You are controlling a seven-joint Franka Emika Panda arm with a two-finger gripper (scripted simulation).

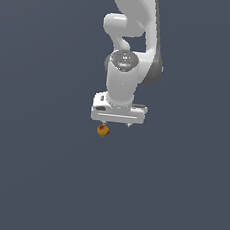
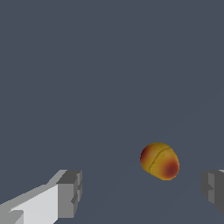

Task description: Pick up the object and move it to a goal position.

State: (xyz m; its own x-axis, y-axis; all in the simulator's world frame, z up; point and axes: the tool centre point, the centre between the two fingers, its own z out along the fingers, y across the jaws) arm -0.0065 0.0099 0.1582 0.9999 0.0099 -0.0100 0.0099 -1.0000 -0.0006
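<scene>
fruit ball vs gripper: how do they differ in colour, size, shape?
Colour: the fruit ball is yellow-orange with a dark red patch; the gripper is plain white with grey fingertips.
Size: the fruit ball is much smaller than the gripper.
Shape: the fruit ball is rounded; the gripper is blocky, with flat-faced fingers.
Shared: both show in both views, the ball between the open fingers, untouched.

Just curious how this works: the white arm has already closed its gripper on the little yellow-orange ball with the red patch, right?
Not quite. The gripper is open, and the yellow-orange ball with the red patch sits loose between its two fingers, touching neither. The wrist view shows the gaps on both sides.
</scene>
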